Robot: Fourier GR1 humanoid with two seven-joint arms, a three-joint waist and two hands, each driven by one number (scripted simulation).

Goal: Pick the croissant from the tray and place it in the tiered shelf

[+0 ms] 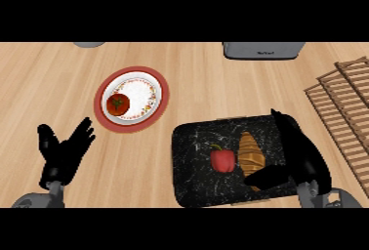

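Note:
A golden-brown croissant (250, 152) lies on the black marbled tray (193, 168), in its right half. My right hand (302, 154) is over the tray's right side, open, with straight fingers along the croissant's right and the thumb (265, 177) at its near end. The wooden slatted tiered shelf (346, 114) stands at the right edge of the view. At the lower left my left hand (63, 151) rests open above the counter, fingers up.
A red bell pepper (222, 160) sits on the tray just left of the croissant. A white plate (130, 97) on a red mat holds a tomato (117, 103). A grey appliance (263, 50) stands at the back.

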